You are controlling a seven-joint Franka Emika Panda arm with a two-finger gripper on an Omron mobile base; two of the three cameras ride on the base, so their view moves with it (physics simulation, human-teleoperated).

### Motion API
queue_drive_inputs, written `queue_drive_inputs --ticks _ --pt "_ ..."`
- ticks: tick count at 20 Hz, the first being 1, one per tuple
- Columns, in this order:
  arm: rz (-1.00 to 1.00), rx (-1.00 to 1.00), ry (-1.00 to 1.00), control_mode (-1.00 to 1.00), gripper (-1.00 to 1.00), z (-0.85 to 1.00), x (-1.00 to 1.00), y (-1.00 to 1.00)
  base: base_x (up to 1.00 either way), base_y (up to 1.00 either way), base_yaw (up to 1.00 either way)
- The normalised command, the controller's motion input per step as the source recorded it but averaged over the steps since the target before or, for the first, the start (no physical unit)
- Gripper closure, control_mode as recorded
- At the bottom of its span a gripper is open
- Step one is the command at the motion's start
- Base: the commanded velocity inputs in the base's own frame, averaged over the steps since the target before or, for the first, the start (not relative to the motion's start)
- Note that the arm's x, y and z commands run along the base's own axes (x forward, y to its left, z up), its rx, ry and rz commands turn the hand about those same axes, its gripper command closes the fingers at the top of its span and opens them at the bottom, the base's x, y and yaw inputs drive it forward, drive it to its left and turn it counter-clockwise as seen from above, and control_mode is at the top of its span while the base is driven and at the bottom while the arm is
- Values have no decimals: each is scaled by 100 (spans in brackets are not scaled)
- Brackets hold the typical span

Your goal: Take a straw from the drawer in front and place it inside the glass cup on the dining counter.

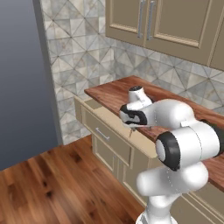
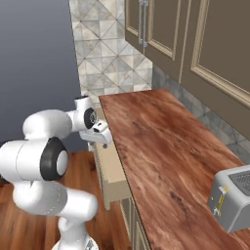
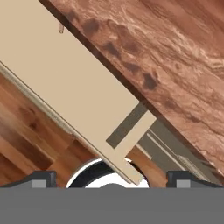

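Observation:
The drawer stands pulled out from under the wood counter edge, its light tan inside bare. A short brownish end of the straw pokes out from below the counter's lip at the drawer's far part; the rest of it is hidden. My gripper hangs over the drawer, pointing down, open, with nothing between its fingers. The gripper sits well away from the straw end. The glass cup and the dining counter are out of view.
The wood-topped counter under beige wall cabinets runs beside the drawer. A grey toaster stands on it near me. A dark grey wall panel rises to the left. Wood floor lies below the drawer front with its silver handle.

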Motion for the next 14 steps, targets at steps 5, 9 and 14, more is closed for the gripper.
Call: queue_drive_inputs --ticks 5,9,14 --pt "-33 0 0 -100 -100 -11 28 0 0 0 0" --pt "-36 0 1 -100 -100 -27 22 0 0 0 0" --pt "-24 6 0 -100 -100 -40 3 0 0 0 0"
